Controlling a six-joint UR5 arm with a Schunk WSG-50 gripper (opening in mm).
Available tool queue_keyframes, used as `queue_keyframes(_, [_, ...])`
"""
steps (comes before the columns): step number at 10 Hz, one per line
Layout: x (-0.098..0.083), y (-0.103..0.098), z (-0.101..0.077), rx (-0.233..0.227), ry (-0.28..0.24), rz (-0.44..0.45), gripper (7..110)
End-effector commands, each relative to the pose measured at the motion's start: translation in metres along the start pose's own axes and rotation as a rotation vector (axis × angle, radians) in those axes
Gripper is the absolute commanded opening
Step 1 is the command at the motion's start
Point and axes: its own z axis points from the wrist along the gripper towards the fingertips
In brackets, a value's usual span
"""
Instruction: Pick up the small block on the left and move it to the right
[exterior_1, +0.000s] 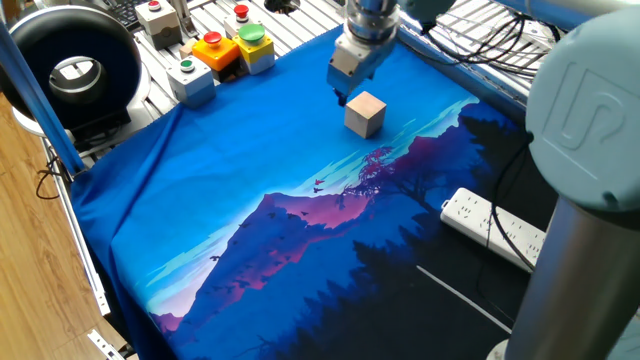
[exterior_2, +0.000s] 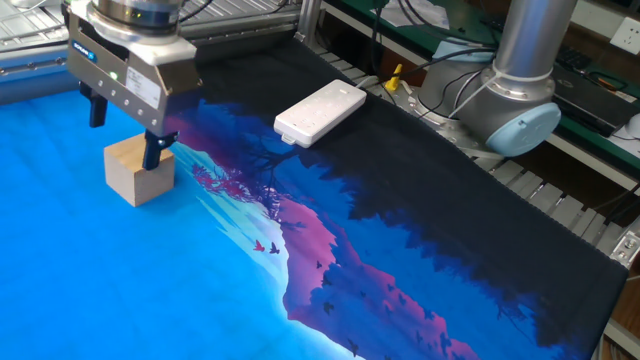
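Note:
The small block (exterior_1: 365, 114) is a plain tan wooden cube. It rests on the blue printed cloth (exterior_1: 250, 190) toward the back of the table. It also shows in the other fixed view (exterior_2: 139, 171). My gripper (exterior_1: 345, 92) hangs just above and behind the block, its fingers open and clear of it. In the other fixed view the gripper (exterior_2: 124, 131) is above the cube, with one dark finger (exterior_2: 153, 150) near the cube's top edge. The gripper holds nothing.
Grey and yellow button boxes (exterior_1: 218, 52) stand at the back left on the metal frame. A black round fan (exterior_1: 68, 65) is at the far left. A white power strip (exterior_1: 495, 228) lies on the cloth at the right, also in the other fixed view (exterior_2: 320, 112).

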Motion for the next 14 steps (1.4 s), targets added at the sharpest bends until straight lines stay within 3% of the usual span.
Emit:
queue_keyframes(1, [-0.019, 0.012, -0.010, 0.001, -0.058, -0.168, 7])
queue_keyframes(3, [-0.026, 0.003, -0.014, 0.064, -0.088, -0.324, 7])
queue_keyframes(6, [-0.032, 0.007, -0.023, 0.083, -0.134, -0.421, 7])
queue_keyframes(8, [-0.023, -0.008, -0.042, 0.162, -0.142, -0.471, 7])
queue_keyframes(10, [-0.011, -0.005, -0.054, 0.163, -0.154, -0.470, 7])
queue_keyframes(14, [-0.033, 0.014, -0.049, 0.098, -0.230, -0.501, 7])
